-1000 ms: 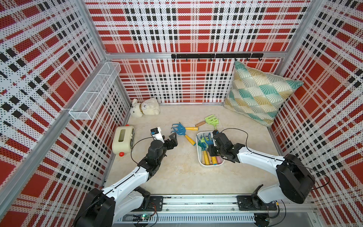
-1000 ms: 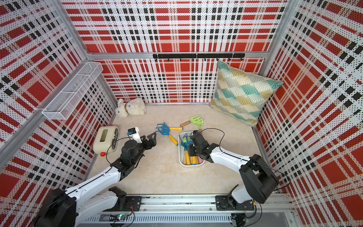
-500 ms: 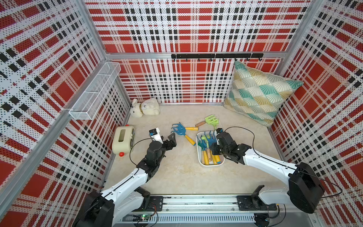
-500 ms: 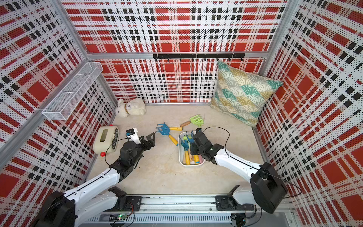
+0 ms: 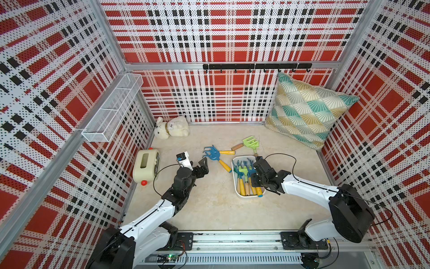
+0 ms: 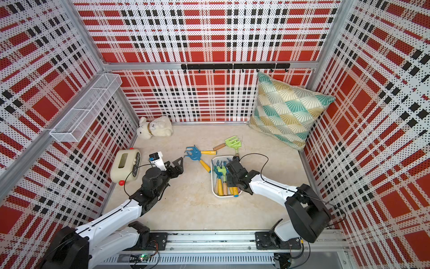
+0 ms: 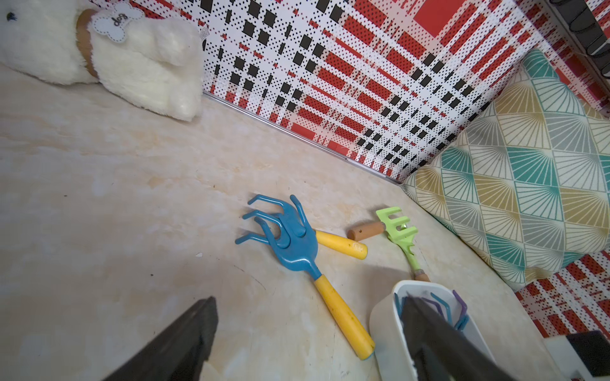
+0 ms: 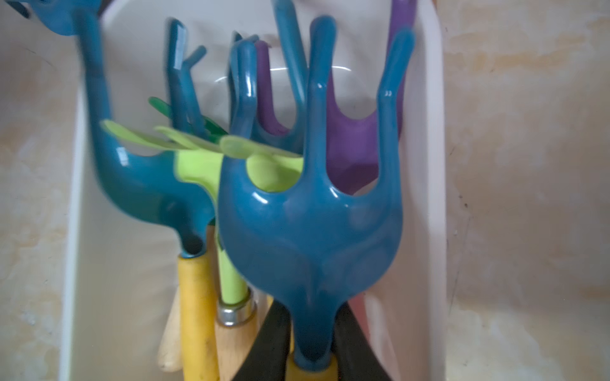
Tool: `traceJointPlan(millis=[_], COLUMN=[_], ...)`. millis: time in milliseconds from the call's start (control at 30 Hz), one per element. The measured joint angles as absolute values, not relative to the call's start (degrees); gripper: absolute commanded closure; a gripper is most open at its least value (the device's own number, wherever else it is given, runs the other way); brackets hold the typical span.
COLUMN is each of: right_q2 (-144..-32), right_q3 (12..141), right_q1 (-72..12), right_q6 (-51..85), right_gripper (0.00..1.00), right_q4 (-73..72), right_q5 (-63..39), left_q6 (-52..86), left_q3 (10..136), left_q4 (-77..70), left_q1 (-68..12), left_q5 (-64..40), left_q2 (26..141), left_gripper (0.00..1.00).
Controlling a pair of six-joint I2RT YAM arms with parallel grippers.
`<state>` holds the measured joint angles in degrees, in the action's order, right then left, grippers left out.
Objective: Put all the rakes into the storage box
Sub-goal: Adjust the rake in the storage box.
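**Rake still clamped over the box; only the right arm's posture has changed**

Over the last second the right arm swung its elbow outward and drew it back, but the right pincer [image 8: 312, 359] has hardly shifted. It hangs over the storage box [image 5: 248, 196], clenched on the neck of a blue rake [image 8: 310, 231] where the blue head meets the yellow handle. In the right wrist view the rake's tines point along the box, between its white walls. They sit above the pile already inside: more blue heads, a lime-green one, a purple one, and yellow and wooden handles. Whether the held rake rests on that pile or hovers just above it cannot be told.

The left arm has barely moved. The left pincer [image 7: 308, 306] stands spread wide and empty, well above the tabletop [image 5: 209, 209]. It faces two crossed blue rakes with yellow handles [image 7: 290, 237], and a green rake [image 7: 399, 227] lies just beyond them near the box's far end. None of these loose tools has moved.

The delivery looks all but finished: the rake is lined up inside the box's outline and the only step left seems to be letting go. With the box this crowded, the head may settle on top of the others instead of dropping to the bottom. The loose rakes suggest more trips to come, probably starting with the left arm.
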<state>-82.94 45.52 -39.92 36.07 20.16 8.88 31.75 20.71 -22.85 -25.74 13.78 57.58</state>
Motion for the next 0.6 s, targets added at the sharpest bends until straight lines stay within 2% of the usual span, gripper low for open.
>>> traceJointPlan(millis=[67,100,333,600], right_q2=[-82.96,-82.94,-80.51,-78.19], right_q3=[45.6,45.69,47.7,49.54], right_q1=[-40.58,-40.88,-41.47,-41.45], right_q6=[35.83,35.64,34.5,33.76], right_gripper=[0.59,0.59,0.72,0.73], right_q4=[20.78,21.39,24.99,24.99], right_q5=[9.13,9.41,11.99,13.78], left_q6=[31.62,31.59,31.4,31.18], left_q3=[20.71,20.71,20.64,20.49], left_q4=[-22.92,-22.96,-23.14,-23.16], left_q1=[-25.74,-25.74,-25.74,-25.69], left_q5=[13.82,13.91,14.04,14.44], left_q2=[57.58,57.58,57.56,57.06], left_gripper=[0.07,0.07,0.07,0.07])
